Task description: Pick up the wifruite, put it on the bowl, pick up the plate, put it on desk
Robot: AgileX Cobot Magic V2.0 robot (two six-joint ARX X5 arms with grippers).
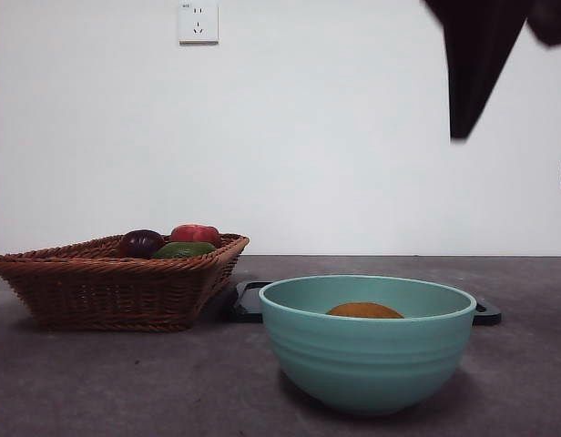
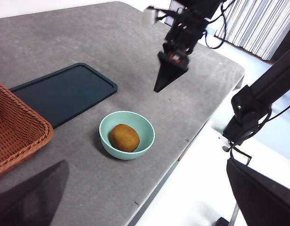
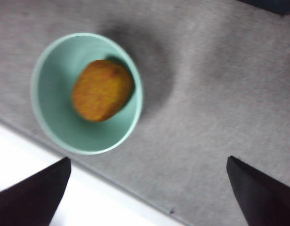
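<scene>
The tan wifruite (image 2: 124, 137) lies inside the teal bowl (image 2: 146, 127), which stands on the grey desk (image 2: 88, 37). From the front, the wifruite (image 1: 364, 310) just tops the rim of the bowl (image 1: 367, 355). The plate (image 2: 65, 92), dark and rectangular, lies flat behind the bowl, its edges (image 1: 248, 300) showing either side. My right gripper (image 3: 147, 159) hangs open and empty well above the desk, beside the bowl (image 3: 51, 127) and wifruite (image 3: 101, 90). It shows high at the right (image 1: 515, 159) in the front view. My left gripper (image 2: 146, 162) is open, high and empty.
A brown wicker basket (image 1: 107, 287) stands left of the bowl, holding a dark purple fruit (image 1: 140, 243), a red one (image 1: 196, 234) and a green one (image 1: 183, 249). The desk's front edge (image 2: 182, 155) runs close to the bowl. A wall socket (image 1: 198, 23) is on the back wall.
</scene>
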